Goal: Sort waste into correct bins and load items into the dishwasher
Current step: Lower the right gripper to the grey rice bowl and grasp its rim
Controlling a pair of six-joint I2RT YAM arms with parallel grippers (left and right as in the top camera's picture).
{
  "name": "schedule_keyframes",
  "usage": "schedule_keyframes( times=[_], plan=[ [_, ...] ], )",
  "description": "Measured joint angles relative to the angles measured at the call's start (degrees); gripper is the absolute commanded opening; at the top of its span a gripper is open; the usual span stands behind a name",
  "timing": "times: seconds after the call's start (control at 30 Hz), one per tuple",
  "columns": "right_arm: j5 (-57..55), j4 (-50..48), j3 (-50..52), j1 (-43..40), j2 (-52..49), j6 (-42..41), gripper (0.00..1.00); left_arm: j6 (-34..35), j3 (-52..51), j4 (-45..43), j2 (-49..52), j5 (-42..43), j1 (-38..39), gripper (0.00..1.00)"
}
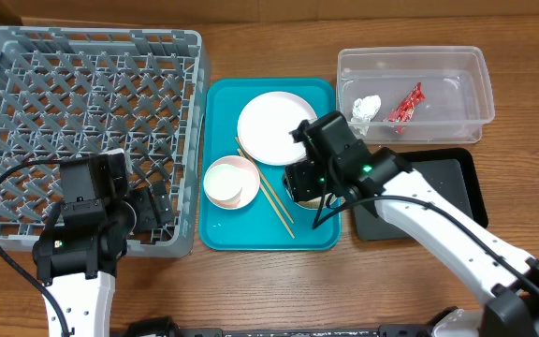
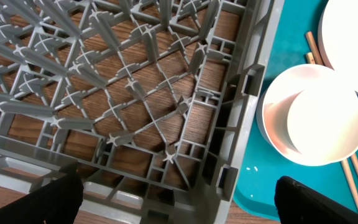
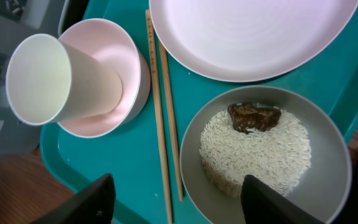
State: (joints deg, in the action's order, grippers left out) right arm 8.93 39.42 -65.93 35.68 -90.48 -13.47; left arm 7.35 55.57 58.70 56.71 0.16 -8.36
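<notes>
- Overhead: high up, looking straight down on the whole table, with the dish rack (image 1: 87, 122) at its left edge and the teal tray (image 1: 215, 236) in the middle.
- Left wrist: close, angled down over the rack's near right corner.
- Right wrist: close, looking down on the grey-green bowl (image 3: 331, 180) at the tray's right edge.
- Both wrist views share the pink bowl (image 2: 273, 127), white cup (image 2: 325, 124) and chopsticks (image 2: 352, 177).

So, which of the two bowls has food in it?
The grey-green bowl: it holds white rice with a brown scrap on top. The pink bowl holds only a white cup.

A grey latticed rack (image 1: 92, 84), teal tray (image 1: 223, 234), white plate (image 1: 271, 126), pink bowl (image 3: 129, 56), red wrapper (image 1: 405, 103), black tray (image 1: 447, 183) and white rice (image 3: 260, 149) are recorded.
</notes>
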Motion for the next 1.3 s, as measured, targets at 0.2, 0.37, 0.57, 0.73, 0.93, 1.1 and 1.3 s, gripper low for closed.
schedule_keyframes(
  times=[0.2, 0.37, 0.57, 0.73, 0.93, 1.1, 1.3],
  plan=[
    [-0.6, -3.4, 0.0, 1.8, -4.5, -1.1, 0.52, 0.0, 0.0, 0.0, 0.0, 0.0, 0.0, 1.00],
    [-2.4, -4.5, 0.0, 3.7, -7.9, -3.9, 0.43, 0.0, 0.0, 0.0, 0.0, 0.0, 0.0, 1.00],
    [-4.7, -5.8, 0.0, 4.5, -11.2, -6.4, 0.30, 0.0, 0.0, 0.0, 0.0, 0.0, 0.0, 1.00],
    [-6.6, -6.3, 0.0, 5.3, -12.9, -8.1, 0.20, 0.0, 0.0, 0.0, 0.0, 0.0, 0.0, 1.00],
    [-9.7, -6.8, 0.0, 7.1, -13.0, -10.2, 0.16, 0.0, 0.0, 0.0, 0.0, 0.0, 0.0, 1.00],
    [-12.2, -6.6, 0.0, 7.9, -13.0, -12.3, 0.15, 0.0, 0.0, 0.0, 0.0, 0.0, 0.0, 1.00],
    [-13.2, -5.7, 0.0, 7.9, -13.0, -13.1, 0.15, 0.0, 0.0, 0.0, 0.0, 0.0, 0.0, 1.00]
  ],
)
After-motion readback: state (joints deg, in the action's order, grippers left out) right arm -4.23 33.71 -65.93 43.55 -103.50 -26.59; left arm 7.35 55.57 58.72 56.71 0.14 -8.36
